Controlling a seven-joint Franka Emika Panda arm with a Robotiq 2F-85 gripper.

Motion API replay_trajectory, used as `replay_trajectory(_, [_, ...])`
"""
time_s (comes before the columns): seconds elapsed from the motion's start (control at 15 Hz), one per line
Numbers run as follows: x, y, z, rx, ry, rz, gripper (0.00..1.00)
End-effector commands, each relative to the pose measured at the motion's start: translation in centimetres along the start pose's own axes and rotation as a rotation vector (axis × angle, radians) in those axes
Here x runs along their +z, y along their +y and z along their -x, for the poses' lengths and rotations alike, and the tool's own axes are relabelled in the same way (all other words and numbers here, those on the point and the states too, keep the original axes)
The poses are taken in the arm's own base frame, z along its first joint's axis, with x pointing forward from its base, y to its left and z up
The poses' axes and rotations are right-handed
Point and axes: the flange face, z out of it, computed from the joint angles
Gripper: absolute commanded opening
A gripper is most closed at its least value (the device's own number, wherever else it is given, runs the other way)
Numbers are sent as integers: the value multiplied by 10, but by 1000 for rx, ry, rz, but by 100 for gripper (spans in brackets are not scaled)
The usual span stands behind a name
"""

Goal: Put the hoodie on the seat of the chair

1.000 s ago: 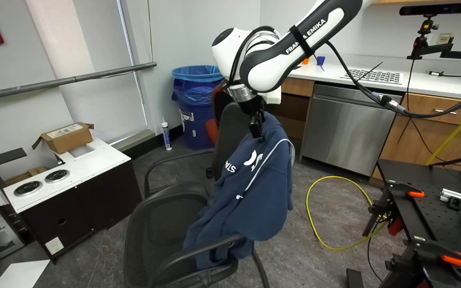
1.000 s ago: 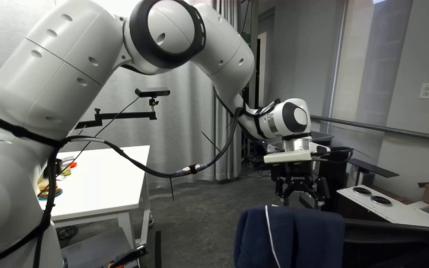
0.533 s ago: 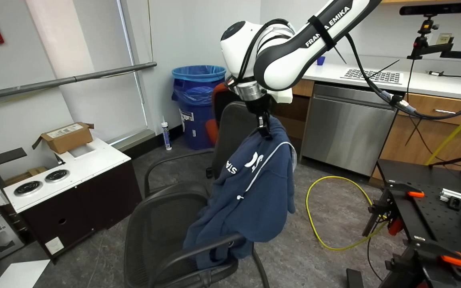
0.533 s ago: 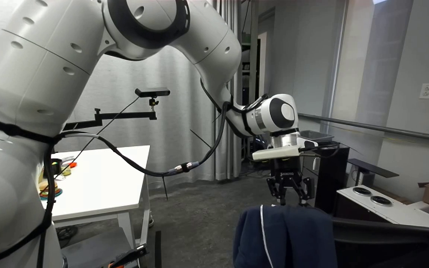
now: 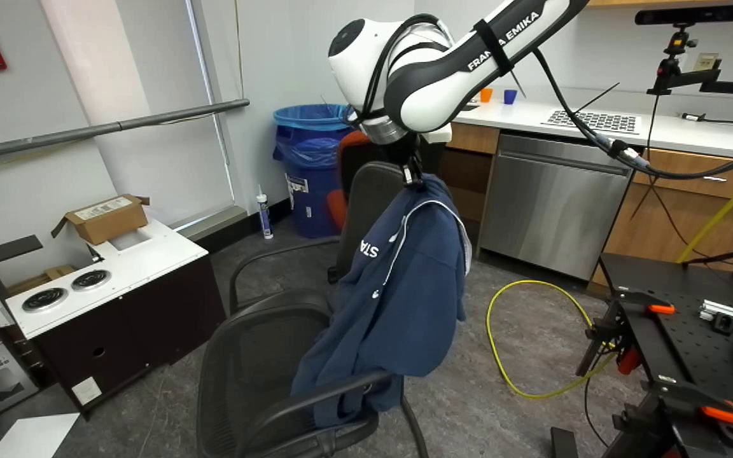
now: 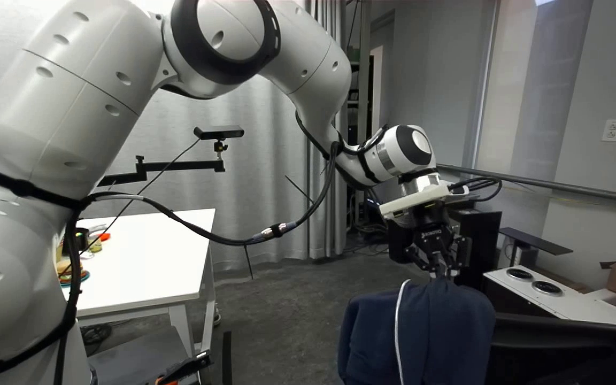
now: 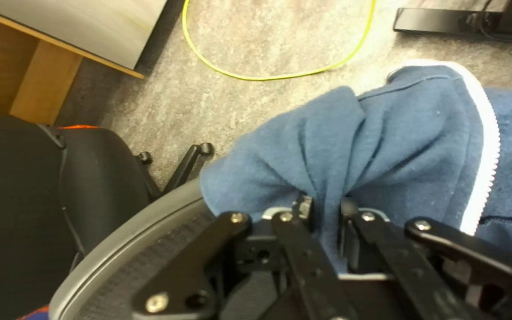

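Observation:
The dark blue hoodie [image 5: 404, 299] hangs over one side of the black chair's [image 5: 369, 203] backrest, its lower part reaching down to the armrest and seat edge. The mesh seat [image 5: 255, 369] shows bare on its far-left part. My gripper [image 7: 326, 213] is shut on a bunched fold of the hoodie [image 7: 322, 142], with creases fanning out from the pads in the wrist view. In an exterior view the gripper [image 6: 441, 270] tilts above the backrest top, and the hoodie [image 6: 425, 331] peaks up beneath it. Part of its white print is folded out of sight.
A blue bin [image 5: 312, 172] and an orange-red chair [image 5: 336, 207] stand behind the black chair. An armrest [image 5: 322, 401] juts forward beside the seat. To one side is a toy stove [image 5: 112, 292]; opposite stands a black workbench [image 5: 691, 343]. A yellow cable [image 5: 490, 343] loops on the floor.
The gripper first shifted sideways, then its jaws came together on the hoodie's top. It has risen a little and tilted, drawing that fold upward; some white lettering has folded away.

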Motion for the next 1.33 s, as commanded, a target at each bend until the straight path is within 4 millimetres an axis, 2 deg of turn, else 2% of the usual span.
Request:
replay_trajectory(0.0, [-24, 9, -42, -88, -20, 172, 3])
replay_trajectory(0.33, [-42, 4, -86, -241, -13, 366, 3])
replay_trajectory(0.53, [-43, 12, -105, -309, 9, 423, 3])
replay_trajectory(1.0, [-48, 25, -131, -418, 50, 488, 3])
replay_trajectory(1.27, [-54, 26, -147, -532, 143, 548, 3])
